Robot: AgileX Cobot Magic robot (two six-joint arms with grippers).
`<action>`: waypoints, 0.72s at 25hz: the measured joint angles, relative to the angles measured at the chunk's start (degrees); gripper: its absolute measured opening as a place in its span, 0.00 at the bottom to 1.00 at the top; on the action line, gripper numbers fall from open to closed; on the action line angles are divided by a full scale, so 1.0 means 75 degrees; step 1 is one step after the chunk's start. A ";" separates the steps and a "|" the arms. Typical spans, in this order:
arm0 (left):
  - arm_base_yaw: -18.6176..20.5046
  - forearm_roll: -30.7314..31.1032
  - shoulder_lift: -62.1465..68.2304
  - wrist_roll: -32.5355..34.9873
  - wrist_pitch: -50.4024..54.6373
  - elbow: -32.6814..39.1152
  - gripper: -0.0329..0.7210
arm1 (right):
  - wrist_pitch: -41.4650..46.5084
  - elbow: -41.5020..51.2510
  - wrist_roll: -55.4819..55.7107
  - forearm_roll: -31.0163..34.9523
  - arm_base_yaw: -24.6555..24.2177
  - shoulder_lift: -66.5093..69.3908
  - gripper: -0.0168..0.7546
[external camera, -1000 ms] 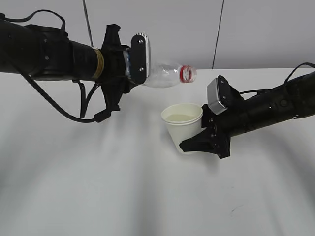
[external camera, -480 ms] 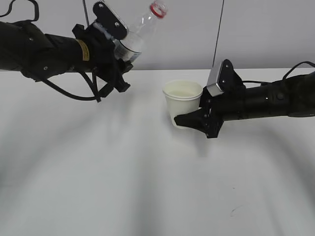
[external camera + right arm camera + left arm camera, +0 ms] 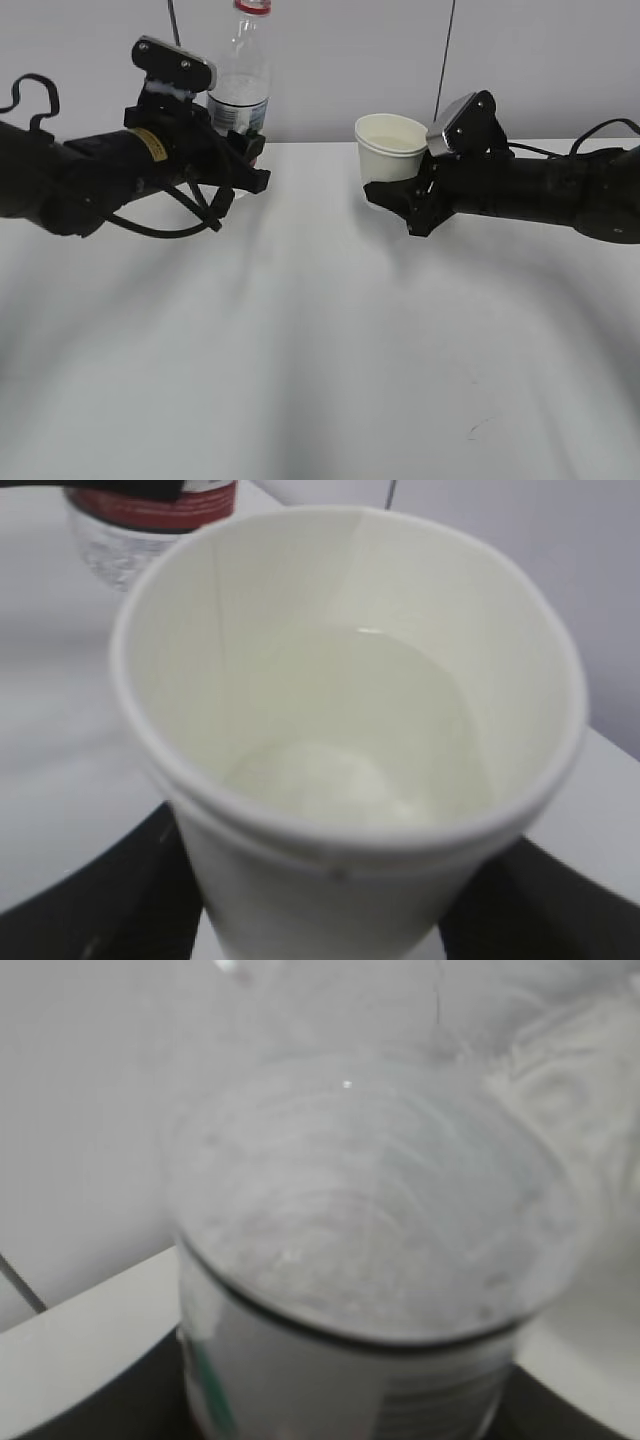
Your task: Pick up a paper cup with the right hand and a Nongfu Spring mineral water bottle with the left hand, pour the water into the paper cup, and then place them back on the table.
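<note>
The Nongfu Spring mineral water bottle [image 3: 240,75] stands upright with its red neck ring at the top, and my left gripper [image 3: 236,148] is shut on its lower body. It fills the left wrist view as a blurred clear bottle [image 3: 370,1260], with black jaws on both sides at the bottom. My right gripper [image 3: 396,194] is shut on the paper cup [image 3: 390,148], held upright to the right of the bottle and apart from it. Inside the cup [image 3: 350,730] lies clear water [image 3: 330,775]. The bottle's label and base [image 3: 140,515] show beyond the cup's rim.
The white table [image 3: 300,350] stretches in front of both arms, with a small dark scuff [image 3: 478,428] near the front right. A grey wall with a thin dark vertical line [image 3: 445,60] rises behind the table's far edge.
The bottle has swung from lying tilted over the cup to upright, and the left arm has shifted slightly left. The right gripper has carried the cup up and to the right.
</note>
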 joint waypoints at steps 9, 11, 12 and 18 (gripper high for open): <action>0.0000 -0.1036 0.0037 -0.0060 -0.2042 0.1361 0.50 | 0.0408 0.0015 -0.1345 0.1910 0.0000 0.0138 0.62; 0.0000 -0.1117 0.0190 -0.0324 -0.2313 0.1371 0.50 | 0.0408 0.0015 -0.1581 0.2404 0.0000 0.0324 0.62; 0.0000 -0.1136 0.0314 -0.0455 -0.2492 0.1371 0.50 | 0.0408 0.0015 -0.1683 0.2587 0.0000 0.0418 0.62; 0.0000 -0.1155 0.0999 -0.0946 -0.2933 0.1380 0.50 | 0.0311 0.0015 -0.2324 0.3291 0.0000 0.1001 0.62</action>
